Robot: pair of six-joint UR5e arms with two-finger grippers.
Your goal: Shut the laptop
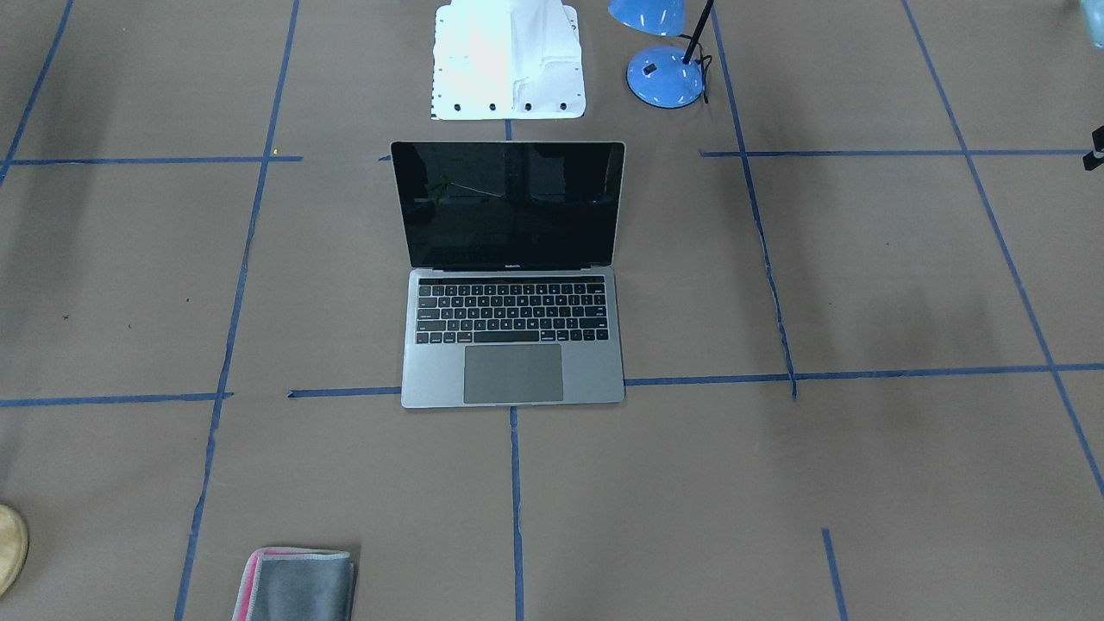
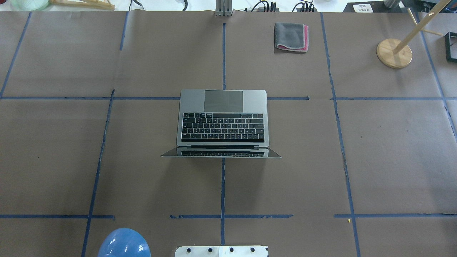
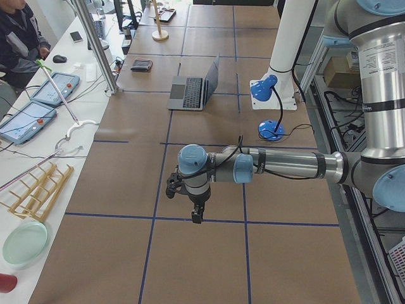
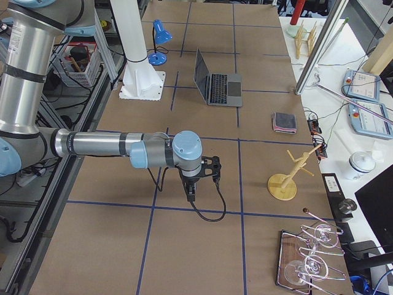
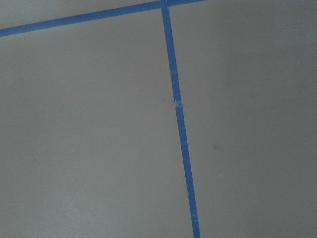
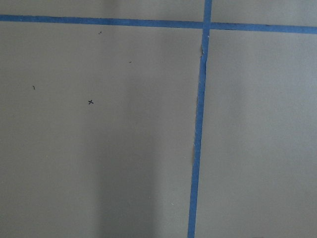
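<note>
One laptop (image 1: pixel 512 336), space-grey: location?
Clerk: Middle of table (image 1: pixel 862 474). Lid raised, black screen turned away from the robot, keyboard exposed.
Auditor: Two sets of fingers: state?
Clerk: Left fingers (image 3: pixel 197 215), right fingers (image 4: pixel 190 194). Both hang over bare table, well apart from laptop. Opening: cannot tell.

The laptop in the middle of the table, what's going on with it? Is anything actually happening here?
Nothing is touching the laptop. It sits open at mid-table with its screen dark, not yet closed. The two robot arms are well away from it, one toward each end of the table. The left tool and the right tool both hang over bare table paper. From these side views I cannot tell whether either tool is open or shut.
</note>
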